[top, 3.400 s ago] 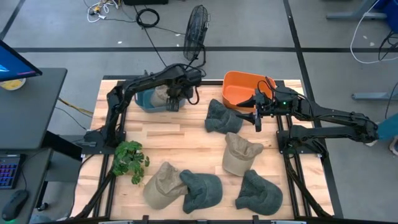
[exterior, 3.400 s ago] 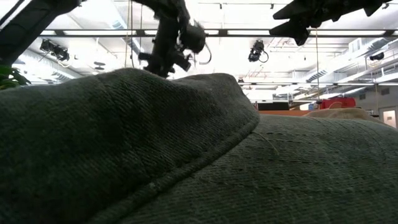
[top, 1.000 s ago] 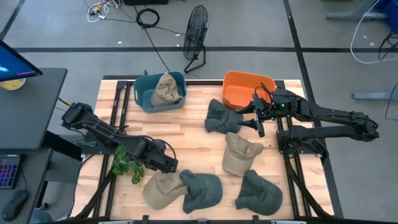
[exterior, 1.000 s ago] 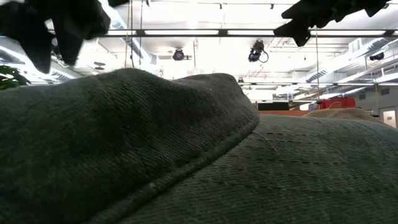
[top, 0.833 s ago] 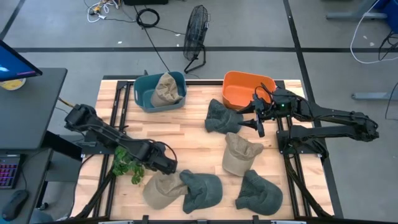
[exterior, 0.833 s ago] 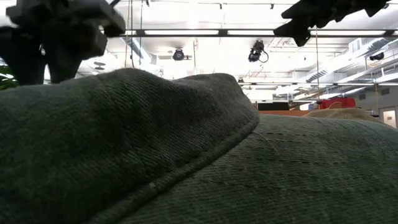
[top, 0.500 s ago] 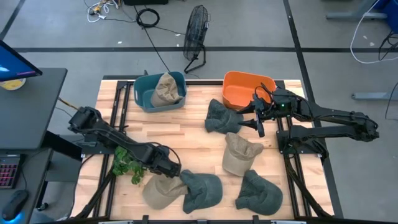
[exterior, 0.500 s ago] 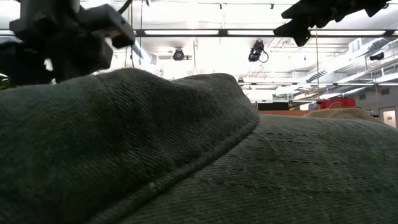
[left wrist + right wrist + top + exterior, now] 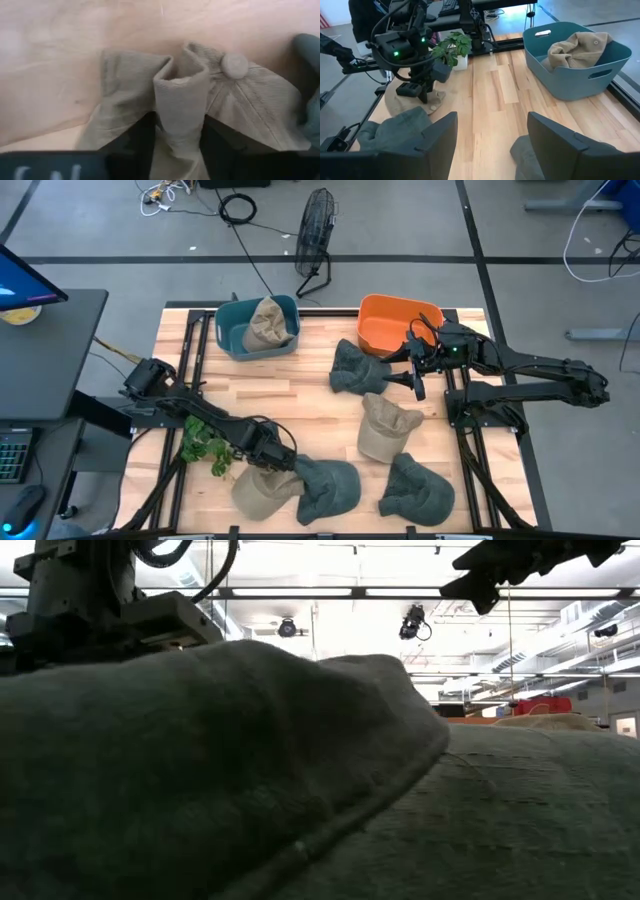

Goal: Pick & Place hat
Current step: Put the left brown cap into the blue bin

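My left gripper [image 9: 273,467] [image 9: 177,137] is down on the tan hat [image 9: 256,488] [image 9: 250,110] at the table's near-left and is shut on it. That hat lies flat on the wood, its edge against a dark green hat [image 9: 327,485] that fills the low view [image 9: 300,790]. Another tan hat [image 9: 268,322] lies in the teal bin [image 9: 230,340]. My right gripper [image 9: 415,372] [image 9: 492,145] hangs open beside the orange bin [image 9: 390,320], above a dark green hat [image 9: 352,368]. My left gripper pinches a raised fold of the tan hat's crown [image 9: 177,95] between its two fingers [image 9: 144,137], close to the top button [image 9: 234,65]. It comes from above, pointing down. The hat's remaining cloth lies spread on the table.
A tan hat [image 9: 385,428] sits mid-right and a third dark green hat [image 9: 415,492] at the near-right. A small green plant [image 9: 205,435] stands close to the left arm. Bare wood lies between the bins and the near hats. The room's floor surrounds the table.
My left gripper has travelled toward the near edge, coming down onto the near-left tan hat. In the low view the dark green hat beside it has been pushed and its surface has bulged and shifted. My right arm has stayed where it was.
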Robot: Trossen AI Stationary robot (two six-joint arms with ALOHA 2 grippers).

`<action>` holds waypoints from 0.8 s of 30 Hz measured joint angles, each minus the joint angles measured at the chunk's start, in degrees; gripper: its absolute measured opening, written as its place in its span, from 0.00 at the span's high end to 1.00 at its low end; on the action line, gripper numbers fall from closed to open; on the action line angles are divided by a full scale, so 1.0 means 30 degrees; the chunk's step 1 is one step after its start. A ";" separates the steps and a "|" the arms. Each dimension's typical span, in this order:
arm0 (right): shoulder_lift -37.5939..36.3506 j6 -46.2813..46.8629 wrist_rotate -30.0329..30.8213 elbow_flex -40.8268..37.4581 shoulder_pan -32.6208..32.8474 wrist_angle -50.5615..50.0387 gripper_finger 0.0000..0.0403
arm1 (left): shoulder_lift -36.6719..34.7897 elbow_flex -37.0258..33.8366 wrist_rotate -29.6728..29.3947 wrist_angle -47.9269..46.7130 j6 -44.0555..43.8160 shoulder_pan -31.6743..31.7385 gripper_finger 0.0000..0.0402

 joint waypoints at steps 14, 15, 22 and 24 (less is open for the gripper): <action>0.0000 0.0022 0.0000 0.0000 0.0007 0.0007 0.39 | -0.0153 0.1943 -0.0012 -0.1367 -0.0119 0.0035 0.97; 0.0000 0.0022 -0.0002 0.0000 0.0000 0.0007 0.39 | -0.0153 0.2525 -0.0026 -0.2132 -0.0126 0.0035 0.97; 0.0000 0.0029 0.0000 0.0000 0.0000 0.0022 0.39 | -0.0164 0.8035 -0.1722 -1.1555 -0.1222 0.0199 0.97; 0.0000 0.0029 -0.0002 0.0000 0.0003 0.0022 0.39 | -0.0168 0.9644 -0.2282 -1.4541 -0.1204 0.0480 0.97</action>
